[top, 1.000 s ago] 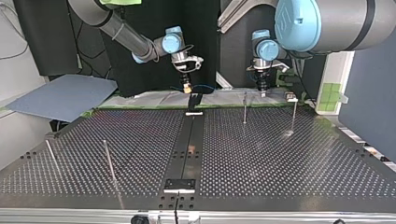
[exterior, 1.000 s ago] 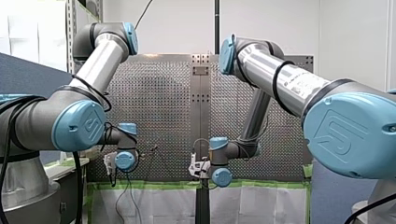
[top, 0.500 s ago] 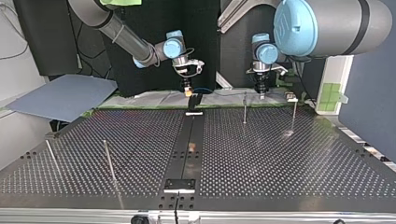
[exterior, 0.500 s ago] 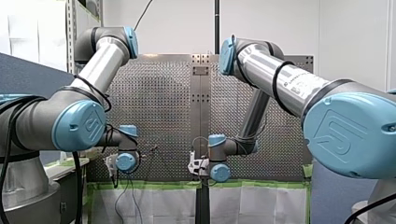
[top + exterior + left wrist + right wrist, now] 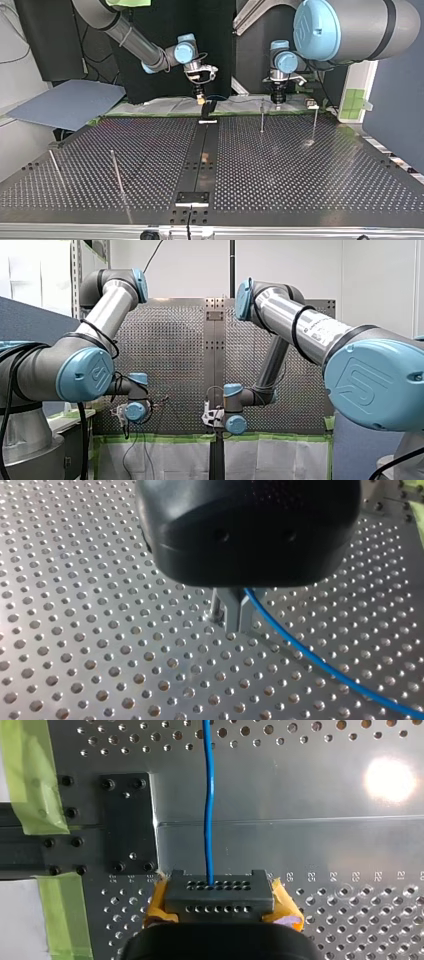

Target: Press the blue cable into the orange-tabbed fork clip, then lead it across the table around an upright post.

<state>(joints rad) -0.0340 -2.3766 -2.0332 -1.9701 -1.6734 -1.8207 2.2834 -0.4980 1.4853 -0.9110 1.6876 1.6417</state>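
Observation:
In the right wrist view the blue cable [image 5: 209, 795] runs straight ahead out of my right gripper [image 5: 218, 895], whose yellow-padded fingers stand apart with a dark holed block between them. In the top view that gripper [image 5: 201, 99] hangs just beside a dark clip [image 5: 209, 107] on a white base at the far end of the centre rail; no orange tab shows on the clip. My left gripper [image 5: 232, 625] has its metal fingers shut on the same cable [image 5: 320, 666], low over the perforated plate. It stands at the top view's far right [image 5: 277, 98], behind an upright post [image 5: 262, 115].
A second post [image 5: 315, 122] stands right of the first, and two more posts [image 5: 116, 170] lean at the top view's left. Green tape [image 5: 30, 775] and a black bolted plate [image 5: 127, 820] lie beside the cable at the table's edge.
My right gripper has come down and slightly rightward in the top view, closer to the dark clip. My left gripper has dropped a little over the plate.

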